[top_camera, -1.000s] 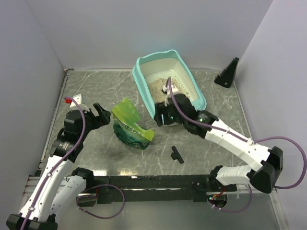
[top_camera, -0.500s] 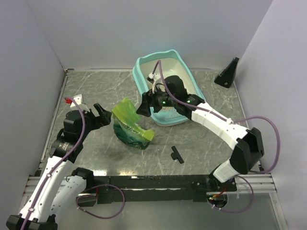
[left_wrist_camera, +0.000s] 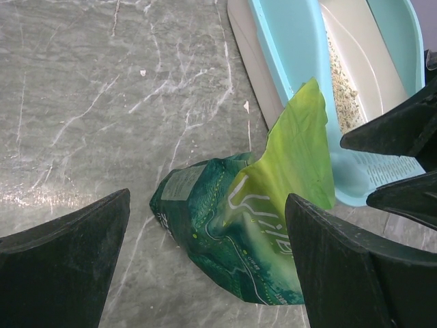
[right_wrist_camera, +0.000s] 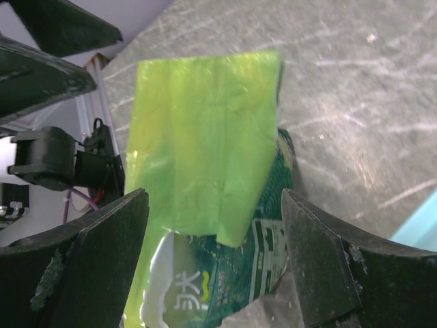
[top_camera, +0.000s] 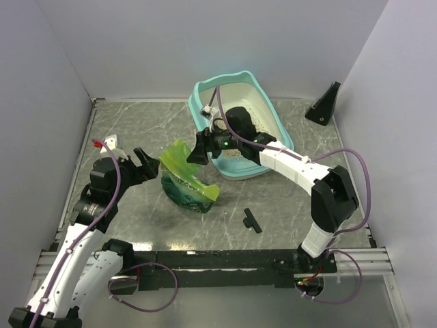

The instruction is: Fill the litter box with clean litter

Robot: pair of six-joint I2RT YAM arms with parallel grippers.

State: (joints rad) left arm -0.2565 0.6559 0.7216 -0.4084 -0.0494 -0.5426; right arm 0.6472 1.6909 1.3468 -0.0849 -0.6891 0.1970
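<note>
The litter box [top_camera: 199, 102], teal rim around a cream pan, stands at the back centre and holds some beige clean litter [left_wrist_camera: 339, 89]. A crumpled green bag [top_camera: 186, 179] lies on the table left of it, with its torn yellow-green flap sticking up. My left gripper [top_camera: 145, 165] is open just left of the bag [left_wrist_camera: 259, 232], which shows between the fingers but is not touched. My right gripper [top_camera: 196, 152] is open at the bag's right side, near the flap [right_wrist_camera: 205, 137], with nothing held. The right arm covers much of the pan.
A small black T-shaped piece [top_camera: 251, 220] lies on the table in front of the box. A black wedge [top_camera: 324, 104] stands at the back right corner. Loose grains [left_wrist_camera: 143, 72] dot the marbled surface. Walls close in on three sides.
My right arm has swung left from over the litter box to the bag's flap, and its jaws have opened wider. The left arm and the bag have not moved.
</note>
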